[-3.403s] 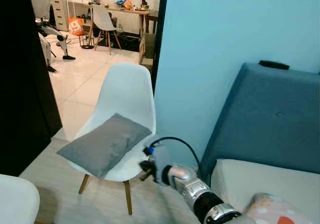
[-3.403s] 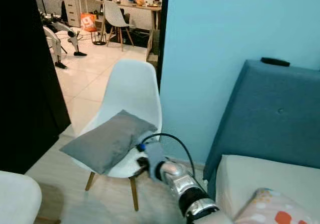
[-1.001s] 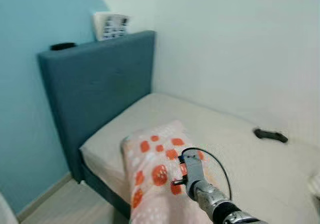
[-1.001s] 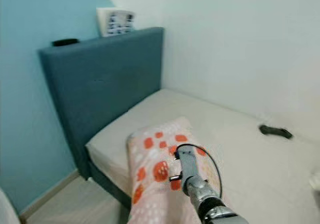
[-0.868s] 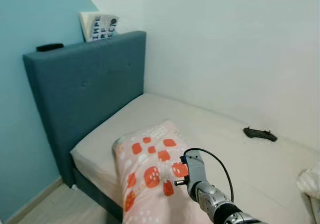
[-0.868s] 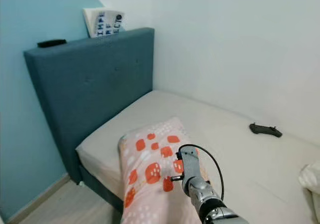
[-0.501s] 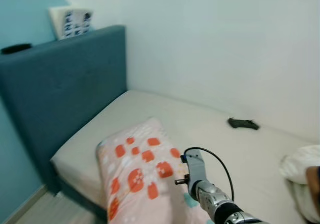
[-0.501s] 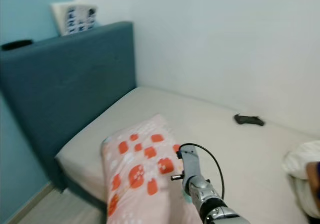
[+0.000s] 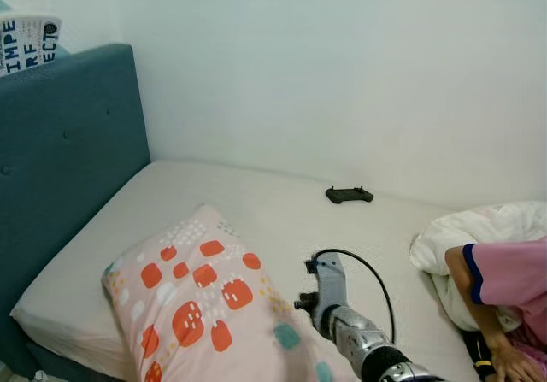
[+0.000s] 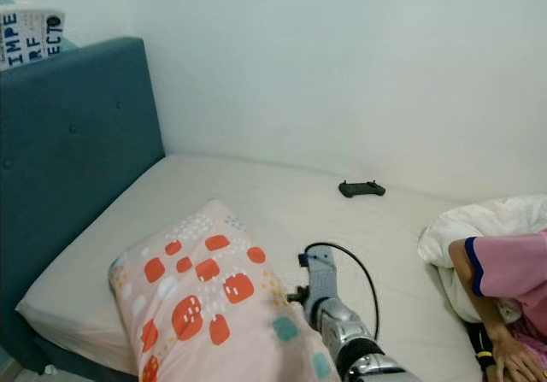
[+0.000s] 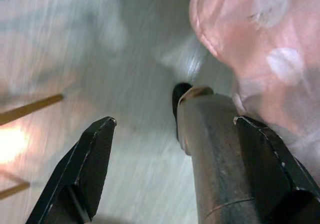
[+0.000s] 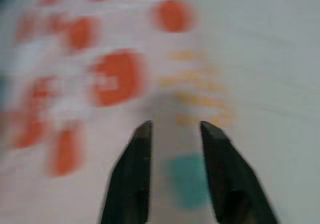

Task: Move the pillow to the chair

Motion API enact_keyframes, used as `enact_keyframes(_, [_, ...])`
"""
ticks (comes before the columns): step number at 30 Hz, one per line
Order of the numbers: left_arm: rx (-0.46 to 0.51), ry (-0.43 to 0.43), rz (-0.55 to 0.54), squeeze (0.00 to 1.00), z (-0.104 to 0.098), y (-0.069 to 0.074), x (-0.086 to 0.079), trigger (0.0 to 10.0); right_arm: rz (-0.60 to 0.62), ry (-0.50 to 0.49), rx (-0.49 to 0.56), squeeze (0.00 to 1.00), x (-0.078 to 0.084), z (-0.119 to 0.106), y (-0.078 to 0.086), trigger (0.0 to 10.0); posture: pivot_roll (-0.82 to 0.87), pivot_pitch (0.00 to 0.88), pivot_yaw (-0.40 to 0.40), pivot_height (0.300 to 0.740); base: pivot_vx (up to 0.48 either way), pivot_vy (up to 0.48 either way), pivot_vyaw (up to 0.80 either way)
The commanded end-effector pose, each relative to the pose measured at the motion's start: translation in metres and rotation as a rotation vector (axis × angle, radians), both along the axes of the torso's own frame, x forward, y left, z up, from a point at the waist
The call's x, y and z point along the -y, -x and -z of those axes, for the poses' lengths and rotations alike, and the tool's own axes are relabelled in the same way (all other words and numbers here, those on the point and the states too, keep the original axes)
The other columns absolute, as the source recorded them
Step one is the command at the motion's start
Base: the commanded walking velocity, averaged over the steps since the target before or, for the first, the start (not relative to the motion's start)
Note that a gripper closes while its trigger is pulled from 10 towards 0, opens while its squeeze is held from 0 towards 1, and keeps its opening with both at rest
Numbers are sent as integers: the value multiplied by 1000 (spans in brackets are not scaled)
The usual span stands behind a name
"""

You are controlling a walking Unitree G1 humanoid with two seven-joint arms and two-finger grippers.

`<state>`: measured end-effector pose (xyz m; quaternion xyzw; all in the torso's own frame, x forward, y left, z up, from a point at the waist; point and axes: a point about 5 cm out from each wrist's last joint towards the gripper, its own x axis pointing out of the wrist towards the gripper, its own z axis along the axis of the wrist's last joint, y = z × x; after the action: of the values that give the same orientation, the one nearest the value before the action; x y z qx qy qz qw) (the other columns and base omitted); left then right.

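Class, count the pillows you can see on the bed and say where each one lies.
1. The patterned pillow lies on the bed near the blue headboard, beside the right gripper. Others may be hidden under the white bedding.

It is a bedroom in a home: a beige mattress against a padded blue fabric headboard, plain white walls.

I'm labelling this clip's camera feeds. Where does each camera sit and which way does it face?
Left and right eye views: head stereo pair, looking down at the bed; right arm shows.
Left wrist view: along the left gripper, fingers apart, over blurred floor.
Right wrist view: along the right gripper, fingers apart, above the pillow.
Shared: head and right wrist views show the pillow.
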<state>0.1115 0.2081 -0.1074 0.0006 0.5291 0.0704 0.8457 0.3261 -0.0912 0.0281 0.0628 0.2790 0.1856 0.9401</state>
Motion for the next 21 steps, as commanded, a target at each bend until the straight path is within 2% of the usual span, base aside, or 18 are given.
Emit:
enact_keyframes(1, [-50,2,3,0,4,12,0,10000,-22,-40,18,1000,-3,-3,-1,10000,103,57,-82,740,0,0,0])
enact_keyframes(9, [-48,1,3,0,4,11,1,10000,-80,-99,15,1000,-14,-4,2,10000,101,57,-81,740,0,0,0])
enact_keyframes(18, [-46,5,2,0,3,10,2,10000,-74,-80,-10,1000,-10,4,7,10000,100,59,-83,740,0,0,0])
enact_keyframes(19, [-46,6,2,0,3,10,3,10000,-76,-96,-16,957,-10,4,8,10000,100,59,-84,740,0,0,0])
enact_keyframes(20, [-45,7,1,0,4,9,3,10000,-83,-113,-23,0,-12,4,8,10000,100,58,-85,735,0,0,0])
enact_keyframes(21, [-45,7,1,0,4,9,3,10000,-78,-128,-26,0,-12,4,8,10000,100,60,-86,730,0,0,0])
